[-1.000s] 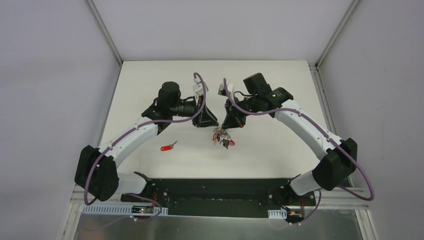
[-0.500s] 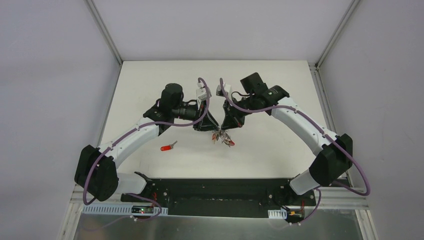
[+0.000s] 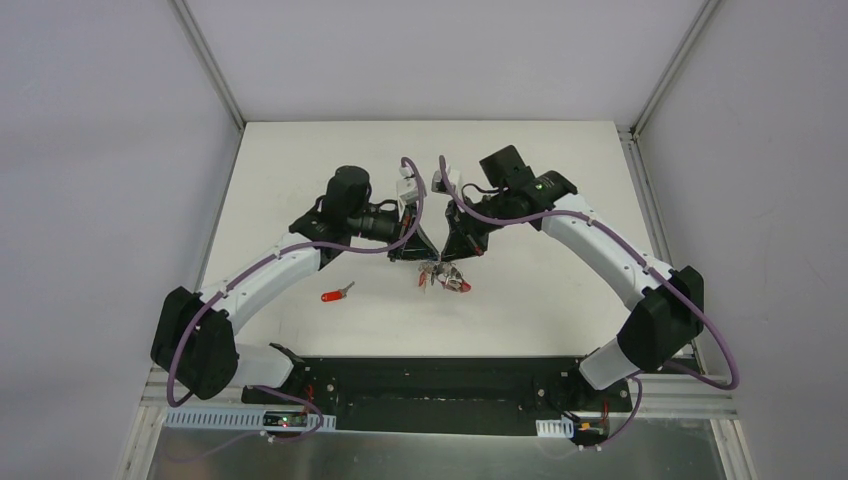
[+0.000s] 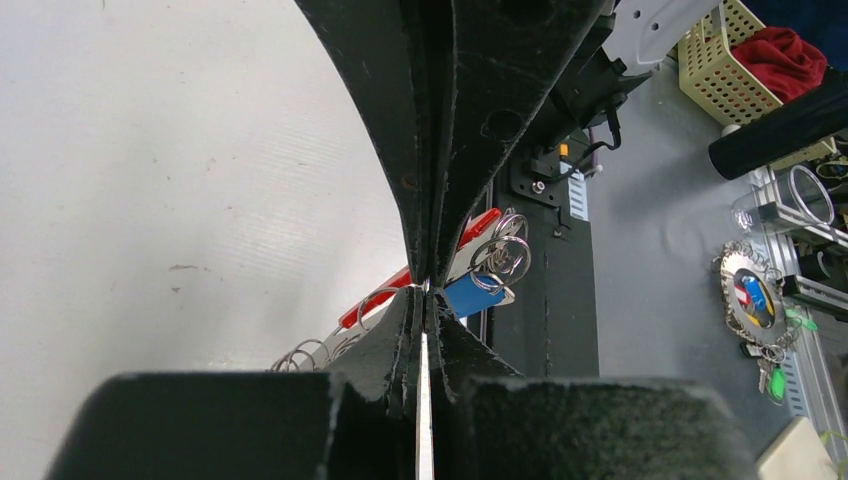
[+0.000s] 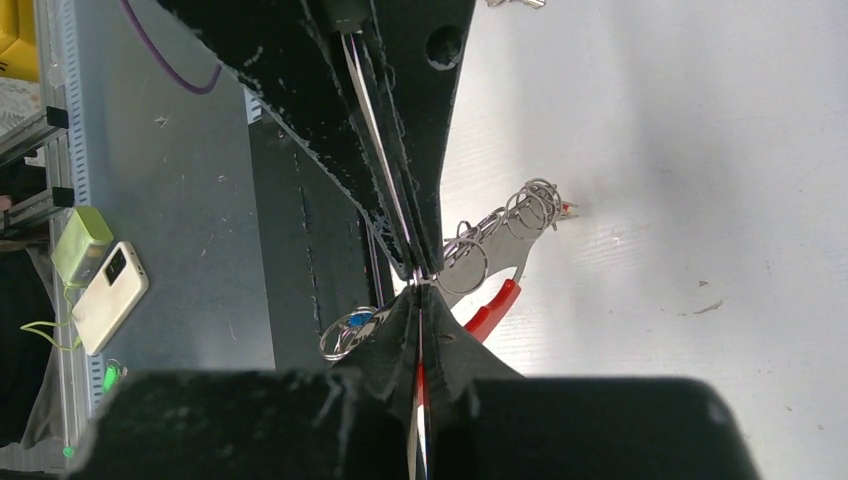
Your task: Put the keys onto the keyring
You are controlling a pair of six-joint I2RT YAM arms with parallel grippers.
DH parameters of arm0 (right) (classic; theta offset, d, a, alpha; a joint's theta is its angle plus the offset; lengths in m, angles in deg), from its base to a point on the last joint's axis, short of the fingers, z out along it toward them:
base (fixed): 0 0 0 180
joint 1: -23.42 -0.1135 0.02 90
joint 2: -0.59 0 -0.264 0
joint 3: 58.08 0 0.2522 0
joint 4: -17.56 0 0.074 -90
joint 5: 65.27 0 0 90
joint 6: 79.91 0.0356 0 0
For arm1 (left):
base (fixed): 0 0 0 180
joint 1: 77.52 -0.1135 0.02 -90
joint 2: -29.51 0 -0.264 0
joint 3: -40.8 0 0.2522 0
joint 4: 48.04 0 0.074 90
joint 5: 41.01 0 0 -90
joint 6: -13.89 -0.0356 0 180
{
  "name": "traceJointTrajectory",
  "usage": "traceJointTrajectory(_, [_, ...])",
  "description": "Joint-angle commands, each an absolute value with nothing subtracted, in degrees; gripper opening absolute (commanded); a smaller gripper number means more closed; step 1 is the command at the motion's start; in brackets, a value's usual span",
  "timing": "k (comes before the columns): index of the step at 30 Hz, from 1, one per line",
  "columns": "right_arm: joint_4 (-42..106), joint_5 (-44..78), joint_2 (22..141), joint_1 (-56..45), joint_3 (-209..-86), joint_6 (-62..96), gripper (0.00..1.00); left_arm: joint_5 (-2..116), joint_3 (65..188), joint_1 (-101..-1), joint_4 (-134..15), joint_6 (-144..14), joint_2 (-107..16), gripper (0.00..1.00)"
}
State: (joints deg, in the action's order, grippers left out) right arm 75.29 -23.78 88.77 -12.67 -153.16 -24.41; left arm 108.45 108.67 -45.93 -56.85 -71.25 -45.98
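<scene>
Red-headed key [image 3: 336, 294]: one loose on the surface on the left arm's side, well apart from the bunch; silver blade, plastic head.
Keyring [image 3: 443, 278]: one bunch, mid-surface, just below where the two arms met; I could not tell whether it hung or rested.
Rings [image 5: 535, 208]: thin grey wire loops, round, chained and overlapping; I could not count them surely.
Key heads in the bunch: at least two, red, plastic, glossy.
Tag [image 4: 474, 296]: one, blue, flat plastic, beside a grey ring.
Left gripper [image 4: 424, 298]: one; black, rough-edged jaws pressed fully together, tips against a thin loop of the bunch; I could not tell whether the wire sat between them.
Right gripper [image 5: 418, 292]: one; jaws fully together, nipping a thin ring of the bunch at the very tips.
Tips: the two pairs of jaws met point to point.
Surface [image 3: 300, 190]: one white sheet, matte, faintly scuffed.
Arms: two, left arm [image 3: 270, 275] and right arm [image 3: 610, 250]; white shells, black joints, purple cable.
</scene>
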Motion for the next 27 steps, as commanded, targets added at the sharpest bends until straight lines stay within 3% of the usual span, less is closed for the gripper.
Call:
traceJointTrajectory(1, [72.7, -26.7, 88.5, -12.9, -154.3, -23.2, 0.01, 109.0, 111.8, -44.9, -58.2, -72.9, -45.8, 0.0])
traceJointTrajectory(7, [66.7, -31.4, 86.2, -9.4, -151.2, -17.7, 0.21, 108.1, 109.7, -46.3, -50.4, -64.2, -44.6, 0.0])
traceJointTrajectory(13, [61.5, -31.3, 83.0, -7.5, -146.4, -14.0, 0.31, 104.7, 105.9, -48.2, -37.0, -52.4, -44.3, 0.0])
traceJointTrajectory(21, [59.5, -30.8, 82.9, -7.6, -144.8, -12.6, 0.37, 101.1, 103.7, -48.3, -31.9, -47.7, -45.0, 0.0])
traceJointTrajectory(27, [57.4, -30.7, 83.9, -7.6, -144.7, -10.9, 0.34, 102.7, 102.7, -48.3, -25.9, -43.6, -46.1, 0.0])
